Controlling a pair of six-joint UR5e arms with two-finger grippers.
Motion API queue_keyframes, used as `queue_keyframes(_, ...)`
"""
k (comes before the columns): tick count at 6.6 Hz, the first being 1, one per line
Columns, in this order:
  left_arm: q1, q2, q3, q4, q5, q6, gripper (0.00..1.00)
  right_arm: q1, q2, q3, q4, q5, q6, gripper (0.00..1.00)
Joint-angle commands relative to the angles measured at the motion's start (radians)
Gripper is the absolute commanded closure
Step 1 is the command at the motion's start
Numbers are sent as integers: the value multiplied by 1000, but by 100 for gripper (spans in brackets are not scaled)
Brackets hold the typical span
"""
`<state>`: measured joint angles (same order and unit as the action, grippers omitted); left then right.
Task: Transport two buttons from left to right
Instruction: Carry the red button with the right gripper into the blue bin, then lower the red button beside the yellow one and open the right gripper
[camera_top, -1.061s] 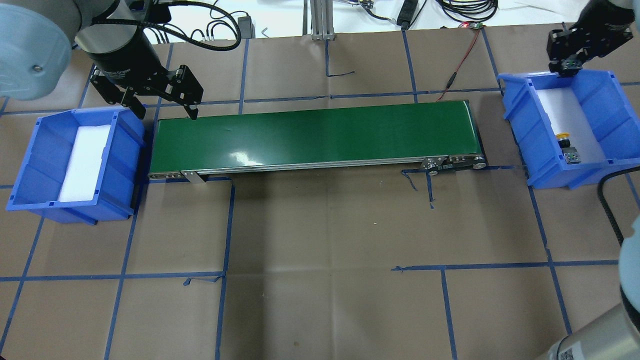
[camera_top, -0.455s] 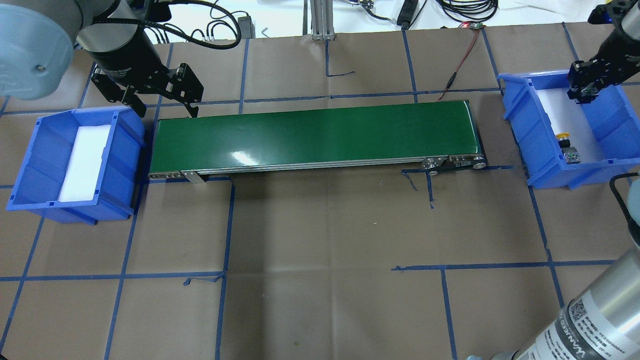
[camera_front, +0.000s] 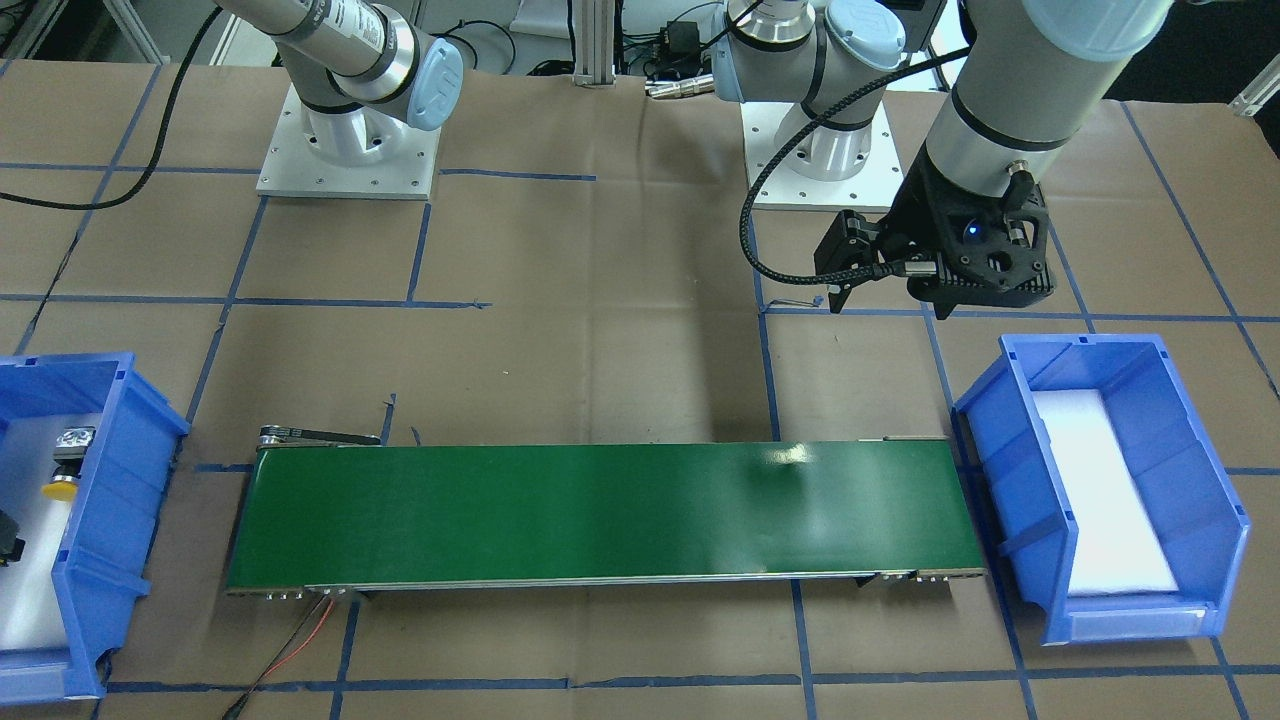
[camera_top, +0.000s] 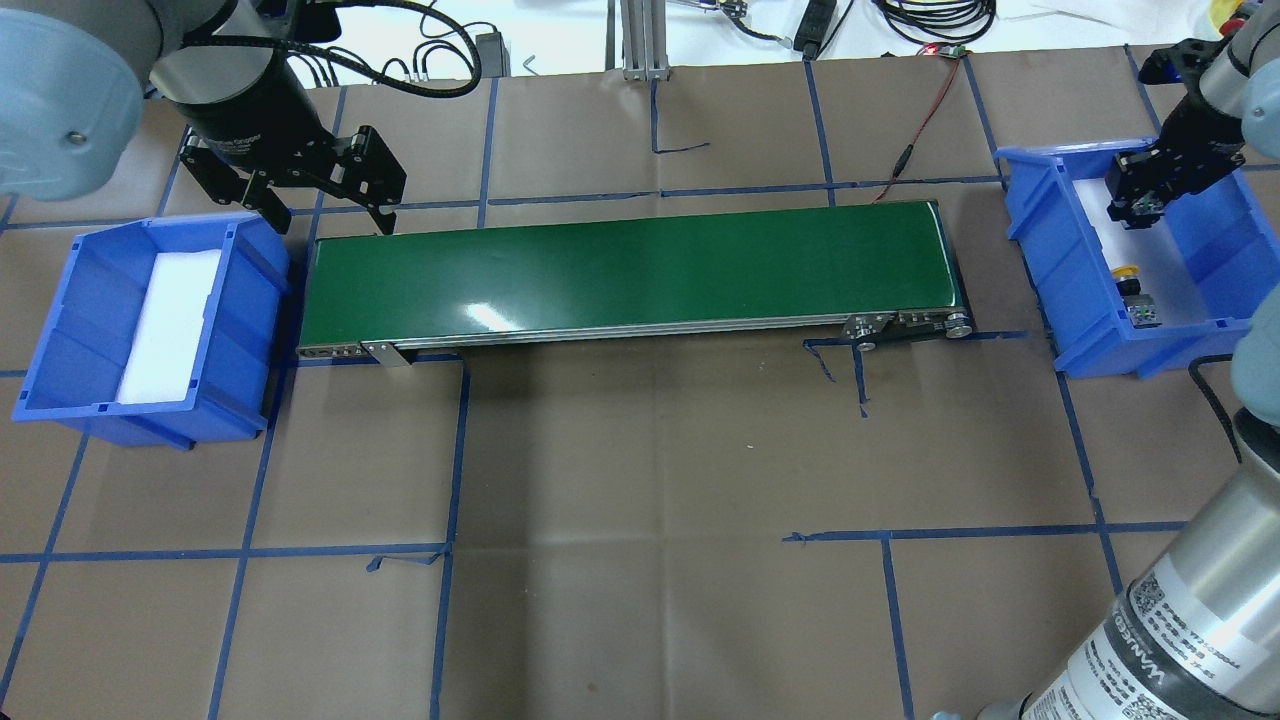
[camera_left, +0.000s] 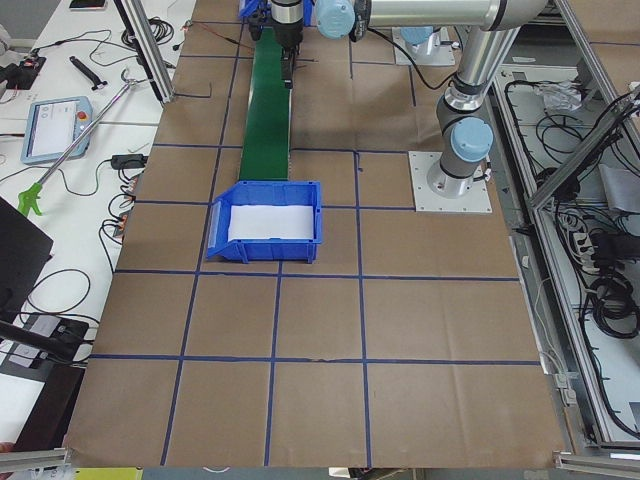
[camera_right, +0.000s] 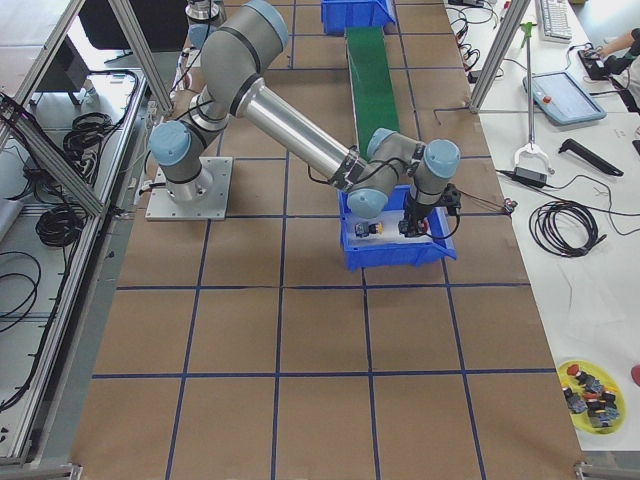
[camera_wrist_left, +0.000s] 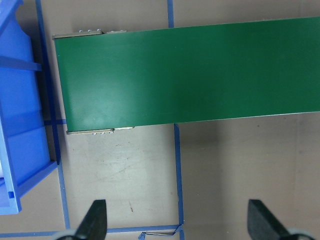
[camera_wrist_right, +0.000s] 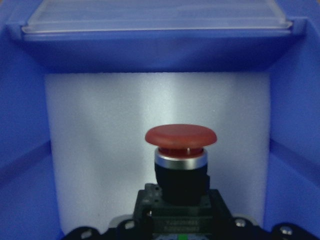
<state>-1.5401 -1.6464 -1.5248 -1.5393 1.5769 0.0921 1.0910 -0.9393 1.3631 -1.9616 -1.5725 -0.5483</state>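
Observation:
The red button (camera_wrist_right: 181, 150) sits in my right gripper (camera_top: 1135, 205), which is shut on its black body inside the right blue bin (camera_top: 1040, 230), above the white foam. The yellow button (camera_top: 1127, 272) lies on the foam nearer the bin's front; it also shows in the front-facing view (camera_front: 60, 490). My left gripper (camera_top: 330, 220) is open and empty, hovering above the left end of the green conveyor (camera_top: 630, 270), next to the left blue bin (camera_top: 60, 300). That bin holds only white foam.
A red wire (camera_top: 925, 110) runs from the conveyor's far right end to the table's back edge. An aluminium post (camera_top: 640, 40) stands at the back centre. A yellow dish of spare buttons (camera_right: 590, 395) sits off the table.
My right gripper has moved from over the right bin's far rim down and inward, into the bin, with the red button in it. My left gripper has barely moved.

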Motion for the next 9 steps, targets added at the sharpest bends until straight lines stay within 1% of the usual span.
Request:
queue_keyframes(1,0,0,0,-1,0,1,0,15,19,2,-3,-4,-2,95)
queue_keyframes(2,0,4,0,-1,0,3,0,15,19,11,-3,-6,1,90)
queue_keyframes(3,0,4,0,-1,2,3,0,15,22,8,-5,5,2,29)
queue_keyframes(4,0,4,0,-1,0,3,0,15,22,10,-3,8,13,2)
queue_keyframes(7,0,4,0,-1,0,3,0,27,-6,-1,6,0,16,1)
queue_keyframes(9,0,4,0,-1,2,3,0,29,-96,4,10,-4,15,0)
